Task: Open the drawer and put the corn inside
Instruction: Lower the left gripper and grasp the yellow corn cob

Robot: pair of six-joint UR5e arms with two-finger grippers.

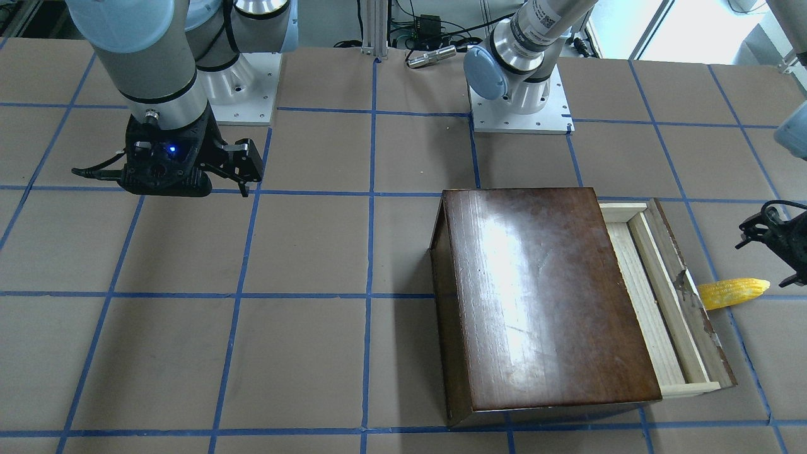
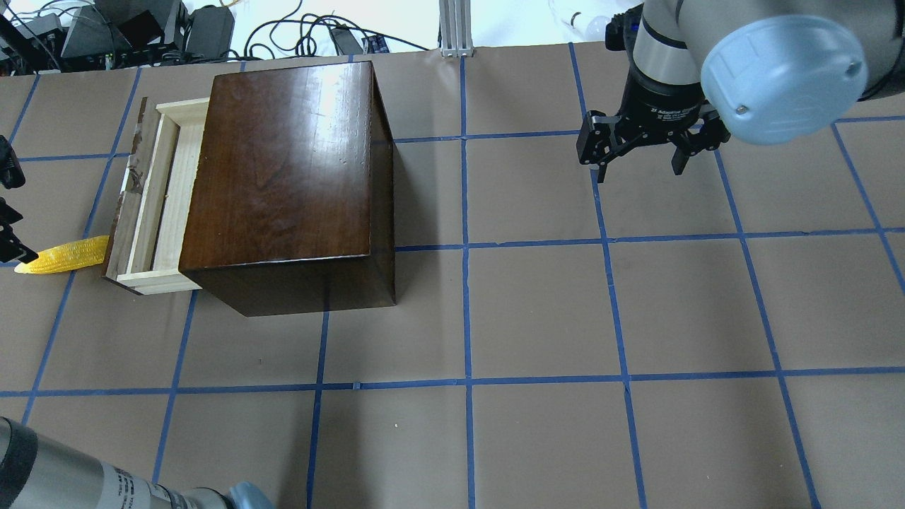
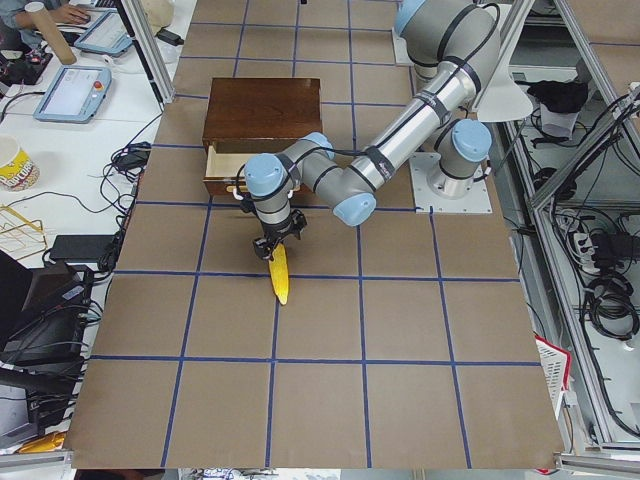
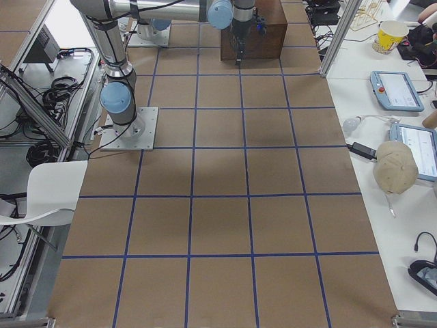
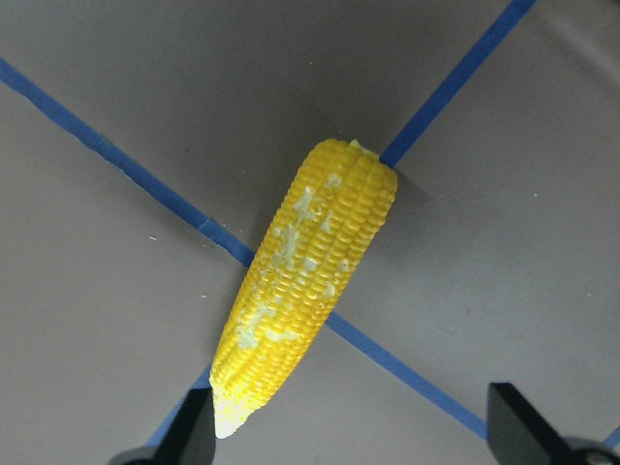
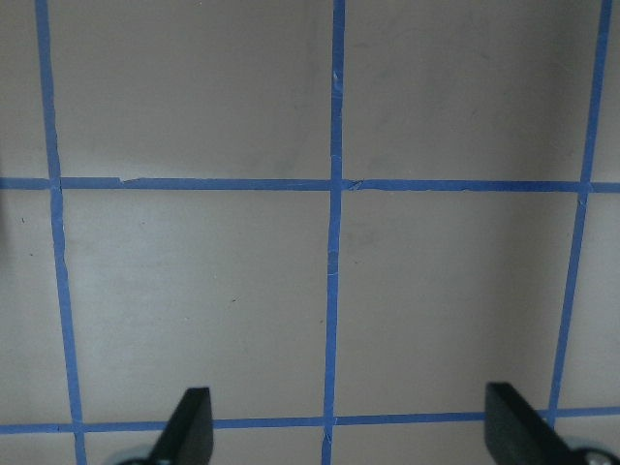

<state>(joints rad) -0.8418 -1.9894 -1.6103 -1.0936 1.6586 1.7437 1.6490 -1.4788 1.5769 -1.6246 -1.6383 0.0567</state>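
Observation:
The dark-brown box [image 1: 542,296] [image 2: 290,162] stands on the table. Its drawer [image 1: 656,296] [image 2: 159,198] of pale wood with a chipped dark front is pulled partly out and is empty. The yellow corn [image 1: 734,292] [image 2: 63,255] [image 5: 310,291] lies on the table, its blunt end towards the drawer's front. My left gripper [image 1: 774,255] [image 2: 8,208] [image 5: 354,436] is open and empty above the corn's pointed end. My right gripper [image 2: 640,170] [image 6: 354,436] is open and empty over bare table, far from the box.
The table is brown with a grid of blue tape [image 2: 466,247]. Both arm bases [image 1: 520,107] are bolted at the robot's edge. Cables and power bricks [image 2: 141,32] lie beyond the far edge behind the box.

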